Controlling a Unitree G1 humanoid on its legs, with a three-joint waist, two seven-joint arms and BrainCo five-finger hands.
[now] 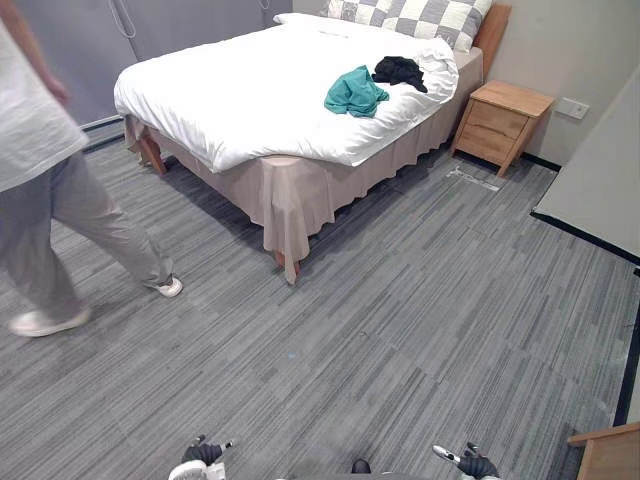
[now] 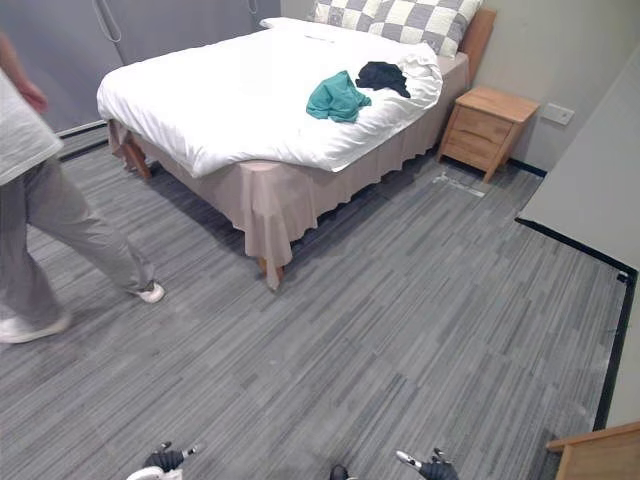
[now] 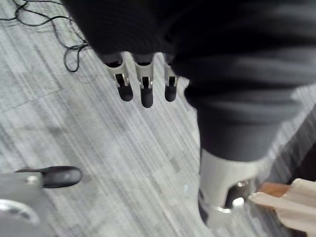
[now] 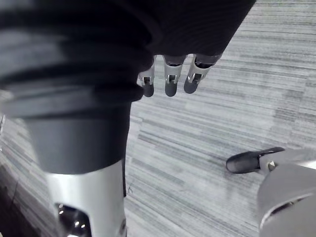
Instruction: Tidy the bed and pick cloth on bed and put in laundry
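Left hand (image 1: pixel 203 456) and right hand (image 1: pixel 472 463), low at the near edge of the head views, hang over the grey striped floor (image 1: pixel 400 320). Left wrist view: the left fingers (image 3: pixel 144 89) hang straight and relaxed in a close row, thumb apart, holding and touching nothing. Right wrist view: the right fingers (image 4: pixel 170 84) likewise hang loose and straight above bare floor, holding nothing.

Farther off stands the bed (image 1: pixel 300 195), with a beige skirt, a white duvet (image 1: pixel 230 95) and checked pillows (image 1: pixel 420 15) at its head. A teal cloth (image 1: pixel 355 92) lies crumpled on the duvet near the pillow end, on the side toward the wooden nightstand (image 1: pixel 500 122). A black cloth (image 1: pixel 400 71) lies just beside it, nearer the pillows; whether the two touch cannot be told. Both cloths are well apart from the hands. The nightstand's drawers are closed.

A person (image 1: pixel 70 210) in a light shirt, grey trousers and white shoes is on the floor at the left, near the foot of the bed.
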